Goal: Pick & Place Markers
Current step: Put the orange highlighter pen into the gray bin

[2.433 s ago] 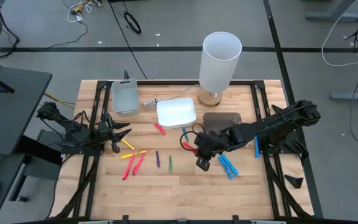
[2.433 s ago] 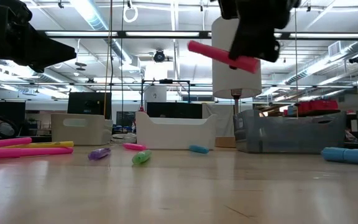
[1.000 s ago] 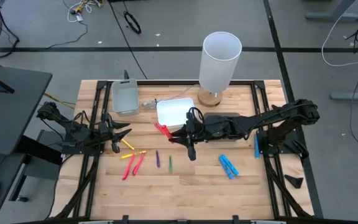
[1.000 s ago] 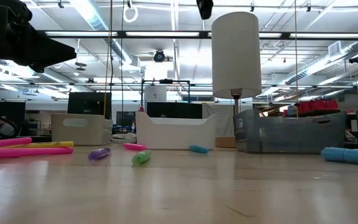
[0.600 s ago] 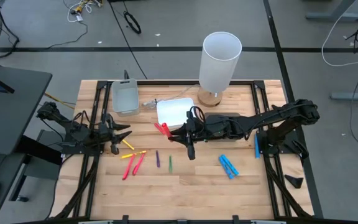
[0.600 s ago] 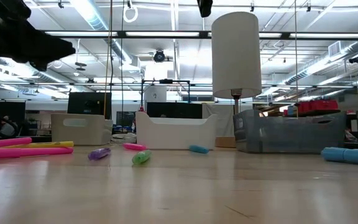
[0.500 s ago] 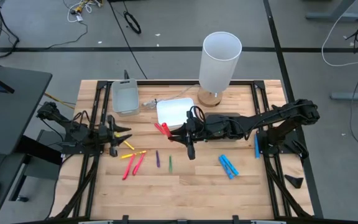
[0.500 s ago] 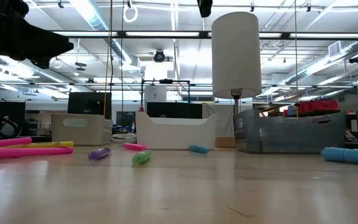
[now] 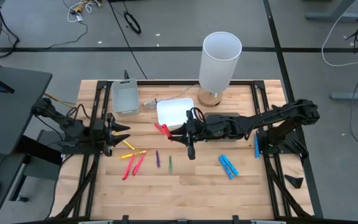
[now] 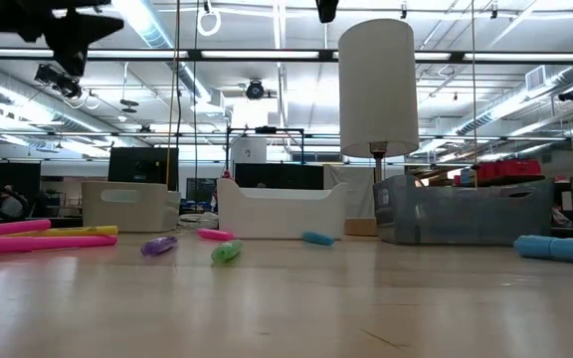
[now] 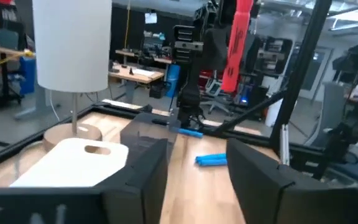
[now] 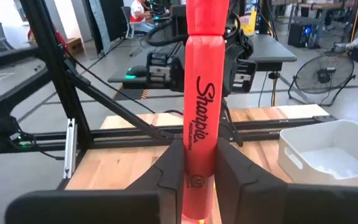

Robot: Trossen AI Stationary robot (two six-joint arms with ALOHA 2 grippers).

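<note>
While your wooden table (image 9: 191, 180) carries the white lamp (image 9: 219, 62), a grey tray (image 9: 125, 96) and a white tray (image 9: 176, 112), your right gripper (image 9: 178, 135) hangs just beside the white tray, fingers clamped on a red marker (image 12: 199, 118). Your left gripper (image 9: 118, 132) rises at the table's left side, fingers (image 11: 142, 174) parted around nothing. You have the other markers (image 9: 133, 163) lying loose between the arms, with blue ones (image 9: 227, 165) below the right arm.

The wood desk (image 9: 185, 180) holds 3 trays (image 9: 125, 96), a lamp (image 9: 219, 59) and many markers (image 9: 134, 163).
</note>
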